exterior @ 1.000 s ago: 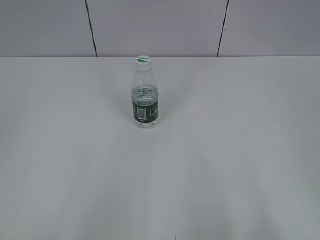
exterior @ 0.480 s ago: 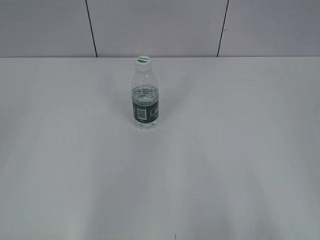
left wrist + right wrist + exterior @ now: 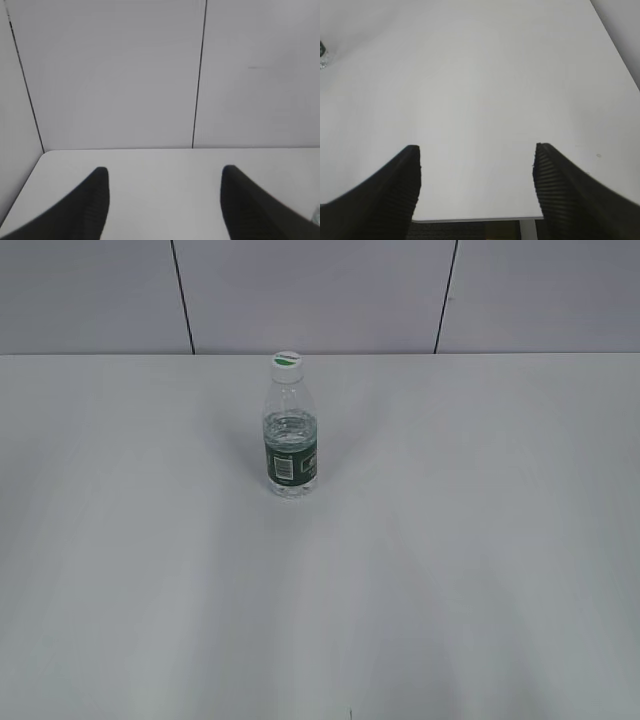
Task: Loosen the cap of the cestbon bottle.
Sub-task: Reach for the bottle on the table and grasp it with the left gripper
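The cestbon bottle (image 3: pixel 290 445) stands upright on the white table, left of centre and toward the back, in the exterior view. It is clear plastic with a dark green label band and a white patch. Its white cap (image 3: pixel 286 361) with a green mark sits on top. A sliver of the bottle shows at the left edge of the right wrist view (image 3: pixel 322 54) and at the right edge of the left wrist view (image 3: pixel 317 216). My left gripper (image 3: pixel 164 172) is open and empty over bare table. My right gripper (image 3: pixel 477 148) is open and empty near a table edge. Neither gripper shows in the exterior view.
The white table (image 3: pixel 450 540) runs to a grey panelled wall (image 3: pixel 320 290) at the back. The left wrist view shows the table's far edge against the wall (image 3: pixel 150 75). The right wrist view shows the table's edge (image 3: pixel 480 218) below the jaws.
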